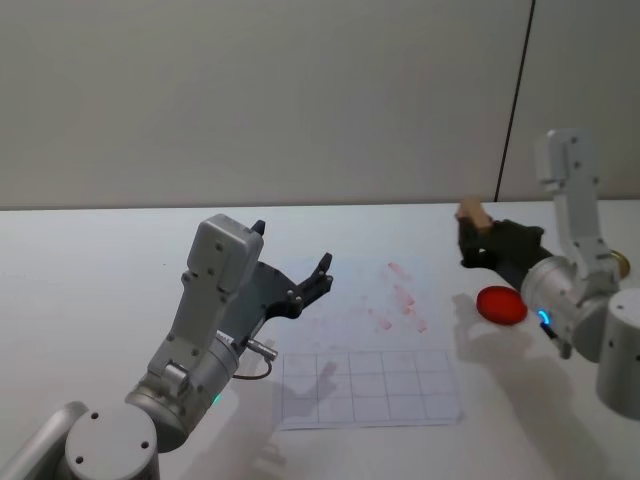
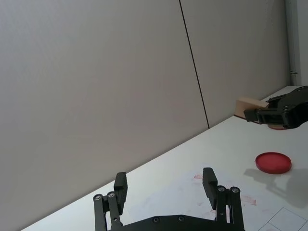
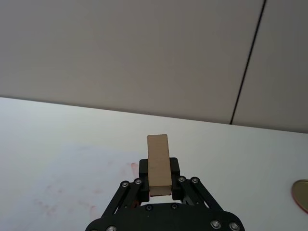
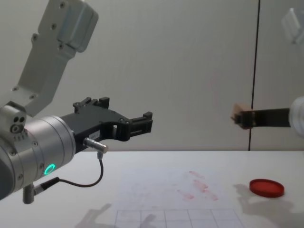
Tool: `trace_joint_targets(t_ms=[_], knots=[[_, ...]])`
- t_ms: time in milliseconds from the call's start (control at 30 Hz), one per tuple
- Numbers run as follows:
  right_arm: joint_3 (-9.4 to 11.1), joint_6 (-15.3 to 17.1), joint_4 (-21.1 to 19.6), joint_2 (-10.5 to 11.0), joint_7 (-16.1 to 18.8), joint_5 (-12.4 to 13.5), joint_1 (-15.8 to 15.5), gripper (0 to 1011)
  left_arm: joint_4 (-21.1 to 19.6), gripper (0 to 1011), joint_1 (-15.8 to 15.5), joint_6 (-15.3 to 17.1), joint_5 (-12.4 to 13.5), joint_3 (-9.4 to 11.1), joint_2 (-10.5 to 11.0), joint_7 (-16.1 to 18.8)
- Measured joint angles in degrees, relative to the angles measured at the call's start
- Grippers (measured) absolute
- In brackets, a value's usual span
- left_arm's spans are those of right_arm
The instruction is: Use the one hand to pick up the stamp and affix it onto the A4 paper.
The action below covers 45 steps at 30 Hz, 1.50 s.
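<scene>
The stamp (image 1: 472,212), a small tan wooden block, is held in the air with my right gripper (image 1: 470,240) shut on its lower end. It hangs above the table just beyond the red ink pad (image 1: 501,305), to the right of the A4 paper (image 1: 370,370). In the right wrist view the stamp (image 3: 158,159) sticks out past the gripper (image 3: 159,168). The chest view shows stamp (image 4: 236,113) and gripper (image 4: 244,118) well above the paper (image 4: 161,190). My left gripper (image 1: 292,250) hovers open and empty over the paper's left part.
The paper carries red smudges and a printed grid at its near end. The ink pad (image 4: 266,187) lies flat on the white table right of the paper. A brass-coloured round thing (image 3: 301,195) sits at the far right. A cable with a metal plug (image 4: 95,145) hangs from the left wrist.
</scene>
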Motion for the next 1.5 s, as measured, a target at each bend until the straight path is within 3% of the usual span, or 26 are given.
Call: trace_joint_targets(t_ms=[333,600,1200,1500], knots=[[-3.18,5.24,-1.00,-2.52,1.75,-1.67,0.10,225,0.00,993,0.00,0.00,0.00,0.00,0.00,0.00],[-4.70,8.00,-0.82,-3.29,2.23,-3.40,-0.49,225,0.00,993,0.00,0.00,0.00,0.00,0.00,0.00],[-5.06,11.17,-0.74,-2.93,1.23,-5.24,-2.06,225,0.00,993,0.00,0.00,0.00,0.00,0.00,0.00],[-4.96,11.11,2.08,-2.95,3.08,-5.31,-1.78,225,0.00,993,0.00,0.00,0.00,0.00,0.00,0.00]])
